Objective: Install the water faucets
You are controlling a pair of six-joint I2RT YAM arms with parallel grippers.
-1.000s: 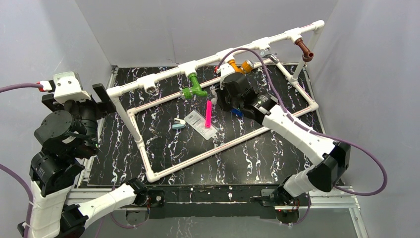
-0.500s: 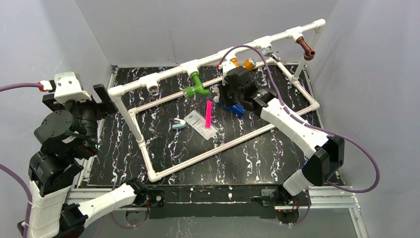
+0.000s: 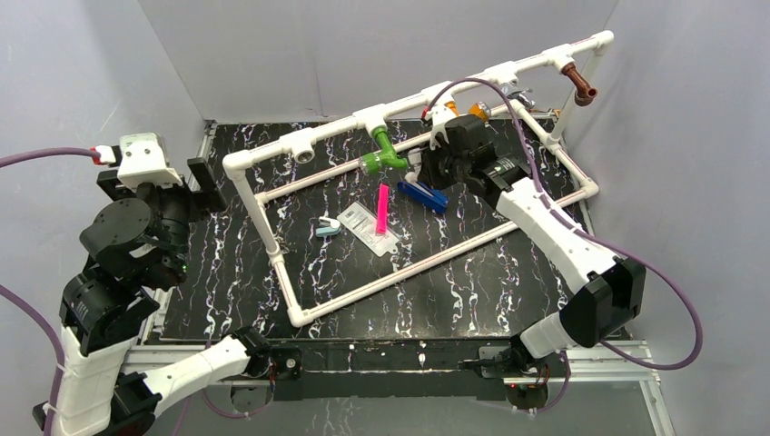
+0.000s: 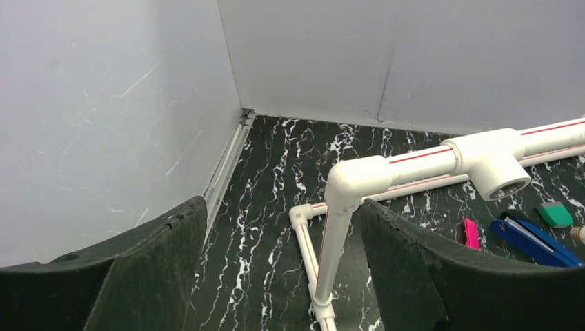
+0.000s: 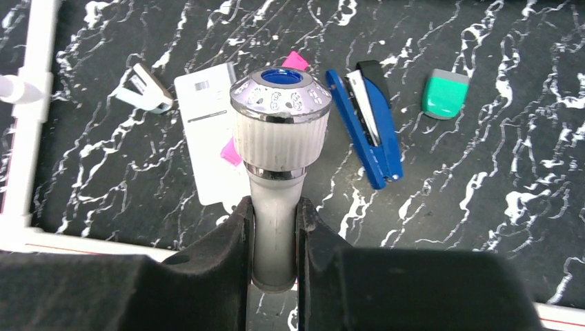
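Five faucets were in play, and you had the last of them. The white faucet [image 5: 281,131] was clenched by its stem in your right gripper [image 5: 274,214], knob pointing outward. It was over the middle of the worktop [image 3: 454,291], above the blue stapler [image 5: 365,131] and the white card [image 5: 210,131]. Along the raised rail of the pipe frame [image 3: 436,259] the green faucet [image 3: 381,156] hung from its tee. The brown faucet [image 3: 578,84] sat at the end by the far right corner. The orange faucet [image 3: 478,110] showed behind your right arm's cable, too hidden to say whether it was seated.

As I read it, the only bare socket was the open tee [image 3: 302,145] at the rail's other end, toward the far left corner. Your left gripper [image 4: 281,207] was spread wide there, fingers short of the frame's corner post and apparently not touching it.

To do this step well, you probably needed to close that left gripper on the post first. The frame looked light and unfixed, so a push into the tee would likely have slid it. The faucet's inlet end was hidden below your fingers, so you should have confirmed which way it faced. Then bring it square to the tee's mouth before pressing or turning. Coming in at an angle risked jamming it or twisting the stem out of your grip.
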